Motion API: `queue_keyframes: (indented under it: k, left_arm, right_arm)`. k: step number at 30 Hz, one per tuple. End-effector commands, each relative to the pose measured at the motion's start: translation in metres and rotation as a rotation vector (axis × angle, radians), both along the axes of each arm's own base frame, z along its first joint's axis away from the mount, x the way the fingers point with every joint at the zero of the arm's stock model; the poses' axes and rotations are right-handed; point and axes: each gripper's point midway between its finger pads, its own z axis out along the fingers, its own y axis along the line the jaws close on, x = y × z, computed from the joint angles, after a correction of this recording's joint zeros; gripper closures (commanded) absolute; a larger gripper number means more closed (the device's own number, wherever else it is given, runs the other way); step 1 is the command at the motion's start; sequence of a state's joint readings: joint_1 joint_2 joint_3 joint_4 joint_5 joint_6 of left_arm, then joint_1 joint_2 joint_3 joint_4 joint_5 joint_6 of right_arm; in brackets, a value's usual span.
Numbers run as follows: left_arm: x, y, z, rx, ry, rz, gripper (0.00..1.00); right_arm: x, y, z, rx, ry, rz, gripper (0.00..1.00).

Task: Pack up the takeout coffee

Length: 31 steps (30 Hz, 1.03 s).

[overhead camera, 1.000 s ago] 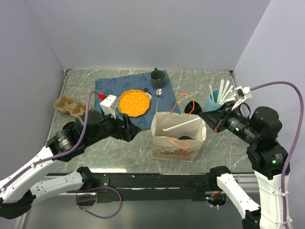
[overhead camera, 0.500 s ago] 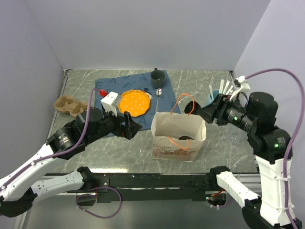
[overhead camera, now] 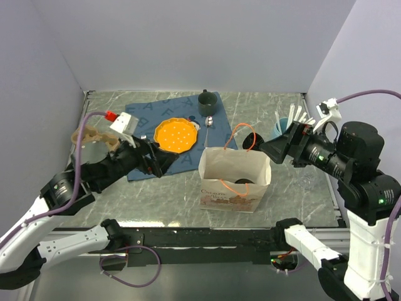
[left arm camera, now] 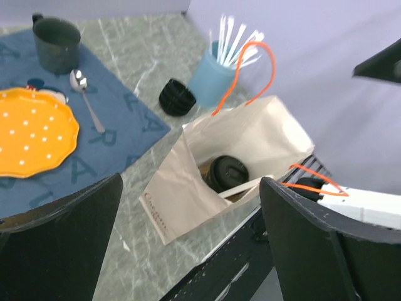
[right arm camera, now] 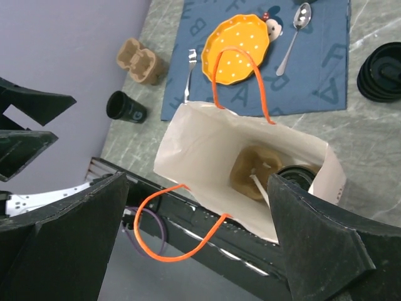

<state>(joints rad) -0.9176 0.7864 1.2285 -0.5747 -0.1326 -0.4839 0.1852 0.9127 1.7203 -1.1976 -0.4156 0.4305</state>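
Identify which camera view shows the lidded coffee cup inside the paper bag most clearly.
The left wrist view: the coffee cup shows its black lid plainly through the open mouth of the paper bag. The right wrist view shows only part of the lid; the top external view shows just a dark patch inside the bag.

Grey marble table (overhead camera: 263,106), with a blue placemat (overhead camera: 182,106) printed in darker blue letters lying flat toward the far left. On the mat, an orange plate (overhead camera: 177,135) with white dots and a scalloped rim. Upright at the mat's far edge, a dark mug (overhead camera: 205,98). Just beside it, a metal spoon (overhead camera: 210,119), bowl toward the mug. Near the plate, a fork (right arm camera: 190,75) on the mat.
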Motion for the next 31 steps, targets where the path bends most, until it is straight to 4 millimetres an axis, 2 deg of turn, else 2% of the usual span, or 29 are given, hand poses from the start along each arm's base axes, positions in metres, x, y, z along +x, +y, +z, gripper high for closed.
queue_keyframes:
  k: [1,8,15,21,31]
  left_arm:
    - [-0.007,0.012,0.046,-0.134,-0.082,0.014,0.03]
    - [-0.014,0.019,0.051,-0.146,-0.079,0.009,0.03]
    - [-0.014,0.025,0.059,-0.128,-0.101,0.026,0.03]
    - [-0.014,0.025,0.057,-0.145,-0.098,0.026,0.03]
    - [-0.013,0.021,0.055,-0.148,-0.096,0.017,0.03]
  right_arm:
    - [-0.016,0.004,0.005,0.063,-0.026,0.015,0.00]
    - [-0.014,0.004,-0.009,0.072,-0.050,0.003,0.00]
    - [-0.010,0.004,-0.004,0.066,-0.064,0.010,0.00]
    - [-0.010,0.005,0.001,0.072,-0.085,0.015,0.00]
    - [-0.014,0.004,-0.007,0.081,-0.083,0.008,0.00]
